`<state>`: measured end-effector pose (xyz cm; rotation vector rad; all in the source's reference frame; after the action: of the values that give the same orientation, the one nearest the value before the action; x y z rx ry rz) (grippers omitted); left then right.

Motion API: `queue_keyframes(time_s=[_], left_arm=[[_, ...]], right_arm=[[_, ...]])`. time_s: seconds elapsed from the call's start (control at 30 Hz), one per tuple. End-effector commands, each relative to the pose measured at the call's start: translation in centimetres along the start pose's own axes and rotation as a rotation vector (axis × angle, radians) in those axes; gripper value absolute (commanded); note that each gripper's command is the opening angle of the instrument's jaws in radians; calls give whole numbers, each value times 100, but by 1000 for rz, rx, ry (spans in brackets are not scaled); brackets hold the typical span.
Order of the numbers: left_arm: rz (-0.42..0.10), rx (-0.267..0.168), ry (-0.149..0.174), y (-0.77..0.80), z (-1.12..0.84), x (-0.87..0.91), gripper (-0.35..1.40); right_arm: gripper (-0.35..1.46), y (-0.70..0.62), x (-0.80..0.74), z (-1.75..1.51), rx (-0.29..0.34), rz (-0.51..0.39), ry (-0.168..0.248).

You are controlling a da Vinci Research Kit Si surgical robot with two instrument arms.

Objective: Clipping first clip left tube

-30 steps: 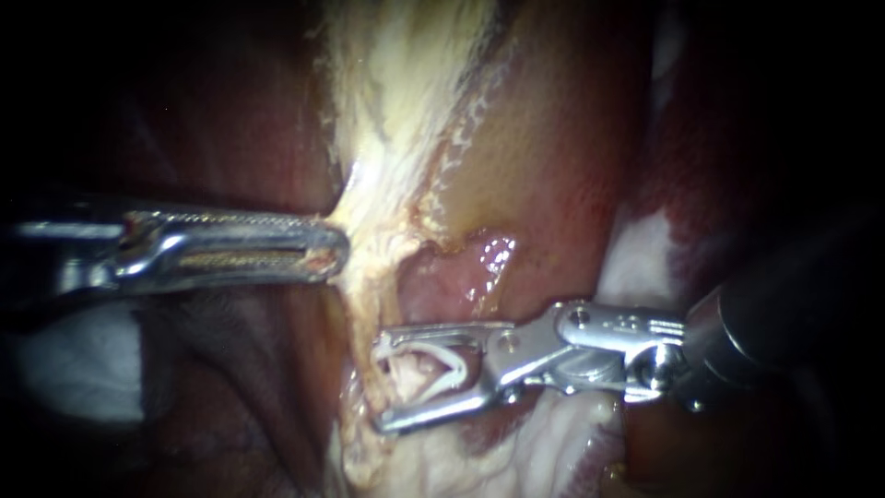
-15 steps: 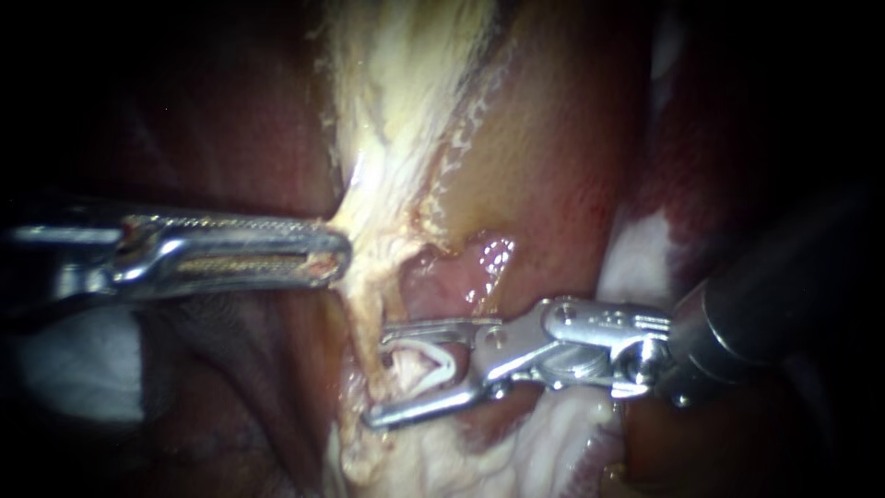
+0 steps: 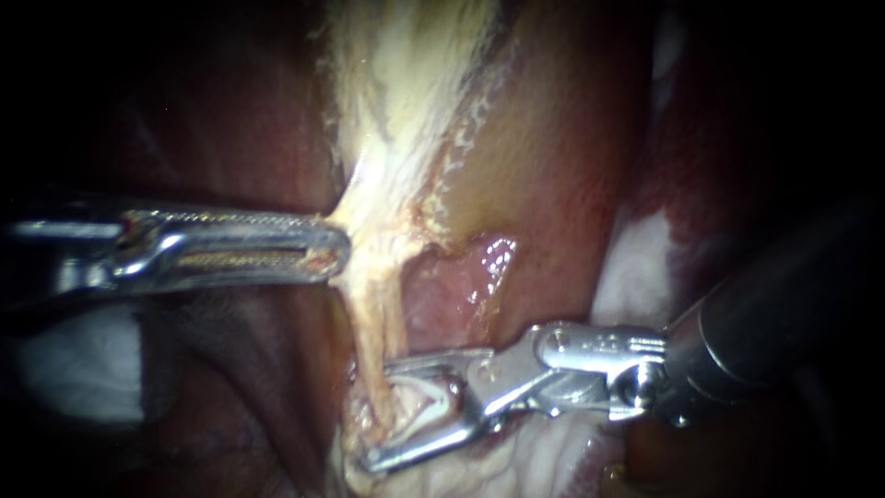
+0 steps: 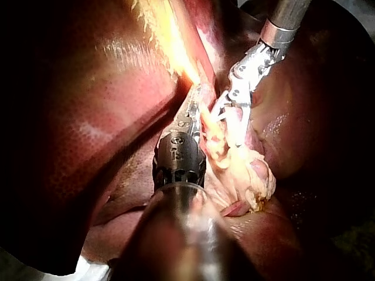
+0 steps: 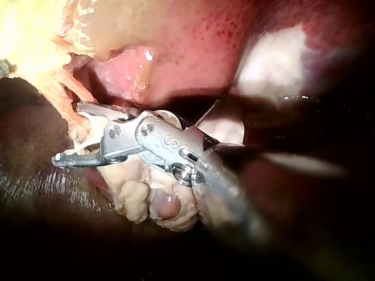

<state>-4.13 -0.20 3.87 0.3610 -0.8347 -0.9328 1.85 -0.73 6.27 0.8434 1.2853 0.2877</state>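
A thin pale tube (image 3: pixel 373 314) runs down from the yellowish tissue (image 3: pixel 396 111) that my left instrument (image 3: pixel 336 249) holds with its jaws shut. My right instrument (image 3: pixel 380 415) comes in from the right. Its jaws hold a white clip (image 3: pixel 429 398) and straddle the lower end of the tube, one jaw on each side. In the right wrist view the right instrument (image 5: pixel 67 133) shows the tube (image 5: pixel 65 102) passing between its jaws. The left wrist view has the left instrument (image 4: pixel 193 111) gripping pale tissue beside the right instrument (image 4: pixel 225 108).
Dark red liver (image 3: pixel 230 120) lies to the left, and pinkish yellow gallbladder wall (image 3: pixel 553 157) to the right of the tube. White gauze (image 3: pixel 636 267) shows behind the right instrument. Lumpy pale fat (image 3: pixel 516 461) sits under its jaws.
My right instrument has slid down and a little left along the tube, and its jaws with the clip are still open about as wide around it. The left instrument has stayed put.
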Motion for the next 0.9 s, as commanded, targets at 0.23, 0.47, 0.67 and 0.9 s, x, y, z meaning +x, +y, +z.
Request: queue_keyframes(time_s=[0.23, 0.47, 0.67, 0.9], left_arm=[[0, 1, 0, 3, 4, 0, -35], [0, 0, 0, 3, 5, -1, -35], [0, 0, 0, 3, 5, -1, -35], [1, 1, 0, 3, 5, 0, -35]], right_arm=[[57, 5, -3, 15, 1, 5, 0], [56, 14, -7, 29, -6, 2, 0], [46, 17, -8, 27, -6, 3, 0], [-35, 23, -12, 13, -56, 15, -38]])
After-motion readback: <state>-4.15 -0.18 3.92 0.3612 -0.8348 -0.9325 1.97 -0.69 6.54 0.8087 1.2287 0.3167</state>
